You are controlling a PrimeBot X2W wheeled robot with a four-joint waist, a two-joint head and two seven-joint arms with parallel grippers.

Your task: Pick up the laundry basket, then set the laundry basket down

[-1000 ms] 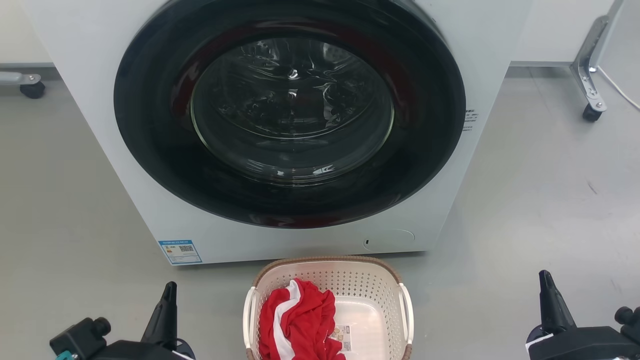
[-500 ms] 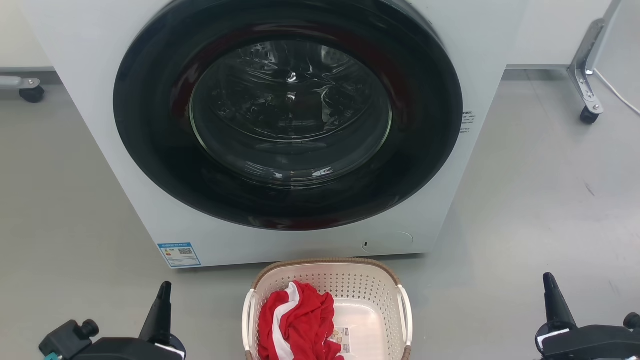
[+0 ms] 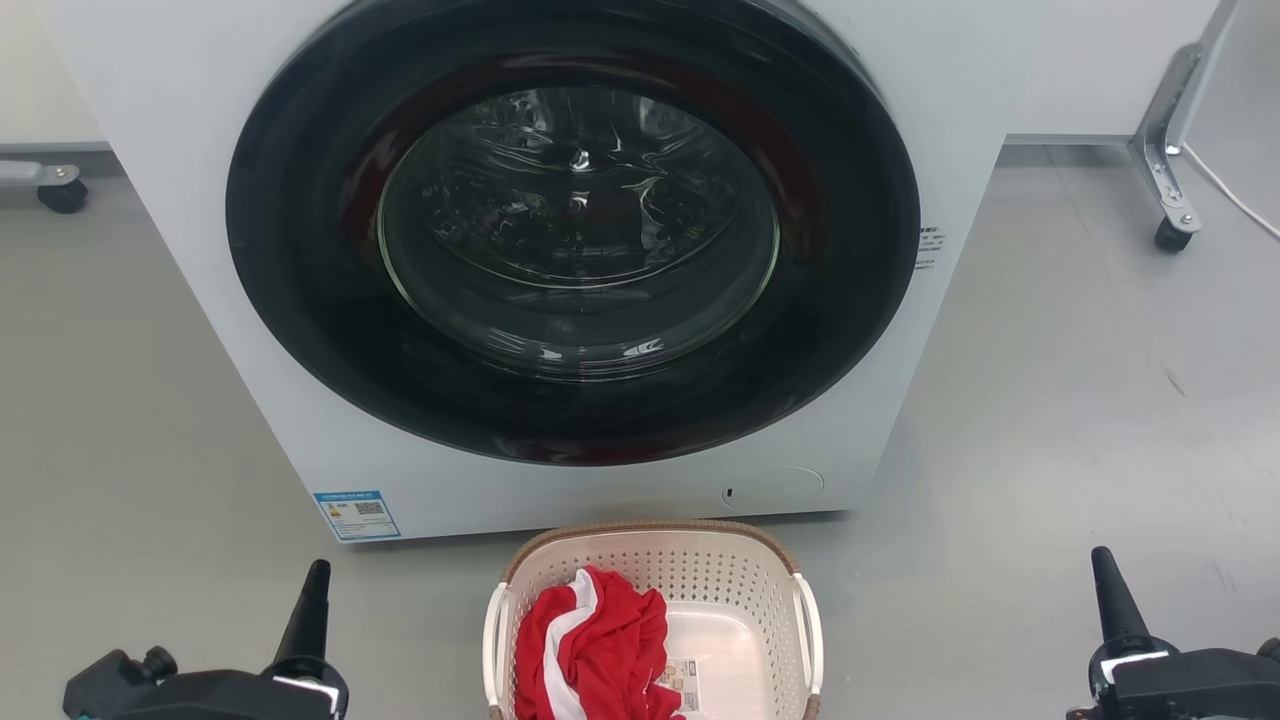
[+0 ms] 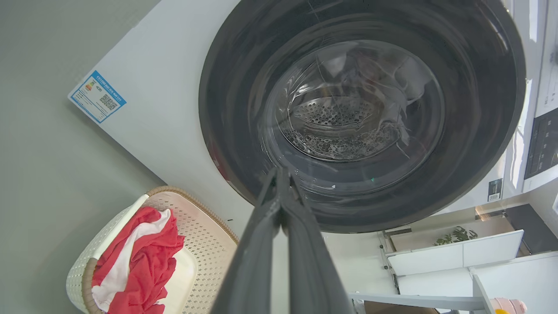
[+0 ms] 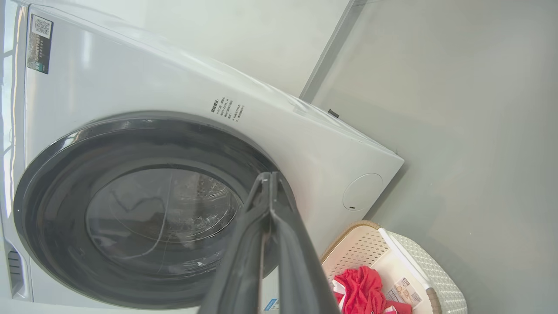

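Note:
The laundry basket (image 3: 760, 585), cream-white and perforated with a brown rim and white side handles, stands on the floor at the bottom centre of the head view, just in front of the washing machine. A red and white garment (image 3: 590, 650) lies in its left half. My left gripper (image 3: 312, 585) is at the lower left, well to the left of the basket, shut and empty. My right gripper (image 3: 1105, 570) is at the lower right, far to the basket's right, also shut and empty. The basket (image 4: 205, 244) shows at lower left behind the shut left gripper (image 4: 280, 174), and the basket (image 5: 418, 266) at lower right beside the shut right gripper (image 5: 269, 178).
A white front-loading washing machine (image 3: 260, 330) with a shut dark round door (image 3: 575, 230) stands right behind the basket. Castor legs of frames stand at the far left (image 3: 60, 195) and far right (image 3: 1170, 235). Grey floor lies on both sides.
The head view has shifted slightly, so the machine and basket sit a little lower. Both grippers have drifted outward; the basket has not moved.

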